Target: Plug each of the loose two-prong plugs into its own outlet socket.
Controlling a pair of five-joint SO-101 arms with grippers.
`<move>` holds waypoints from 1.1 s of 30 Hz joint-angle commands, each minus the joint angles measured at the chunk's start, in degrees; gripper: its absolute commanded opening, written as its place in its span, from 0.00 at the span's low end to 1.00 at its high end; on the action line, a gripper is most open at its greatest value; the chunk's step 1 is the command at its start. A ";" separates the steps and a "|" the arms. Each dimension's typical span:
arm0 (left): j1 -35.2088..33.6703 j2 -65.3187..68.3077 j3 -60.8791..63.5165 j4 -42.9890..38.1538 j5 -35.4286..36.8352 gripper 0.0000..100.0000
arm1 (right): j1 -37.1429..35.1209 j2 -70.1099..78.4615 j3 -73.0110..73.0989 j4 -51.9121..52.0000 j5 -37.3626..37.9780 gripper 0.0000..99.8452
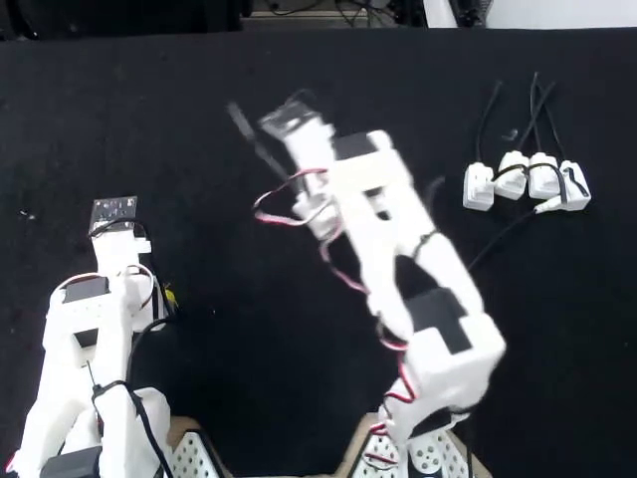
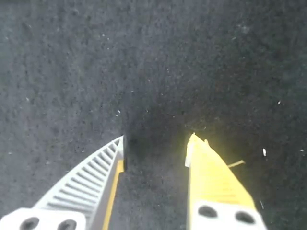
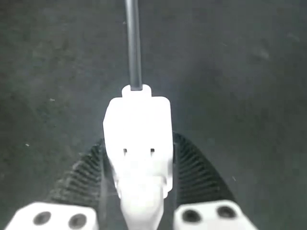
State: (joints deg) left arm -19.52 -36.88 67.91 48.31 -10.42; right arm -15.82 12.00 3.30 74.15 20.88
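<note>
Gripping a white connector [image 3: 138, 129] between its dark ribbed fingers [image 3: 192, 167], the right pincer [image 3: 139, 141] is closed on the piece from both sides. The connector's black cable [image 3: 133, 43] runs straight away from the wrist. The face turned toward the wrist camera carries two small slots side by side, so it looks more like a socket body than a plug, though I cannot be sure. In the high view this pincer [image 1: 289, 124] is held above the middle of the bench [image 1: 199, 100], well apart from the cluster of white connectors [image 1: 528, 179] lying with their leads near the far right edge.

The left pincer [image 2: 156, 139] hangs open over bare bench with nothing between its fingers, and sits low on the left side in the high view [image 1: 114, 211].

The step in hand appears to be carrying the held piece, already joined to its mate, to the cluster. To do it well:
- The grip should stay square, so the two slots sit level rather than rolled.
- The trailing cable needs slack, or it will twist the connector in the fingers.
- At the cluster, the joined pair should be set down beside the others and let go.
</note>
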 commanded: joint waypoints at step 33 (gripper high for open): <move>-0.40 -1.23 -0.31 -0.79 -0.44 0.21 | 24.00 -2.42 11.38 -20.13 -9.14 0.28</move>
State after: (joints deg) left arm -19.52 -36.88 67.91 48.31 -10.42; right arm 10.64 10.24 17.45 55.08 10.15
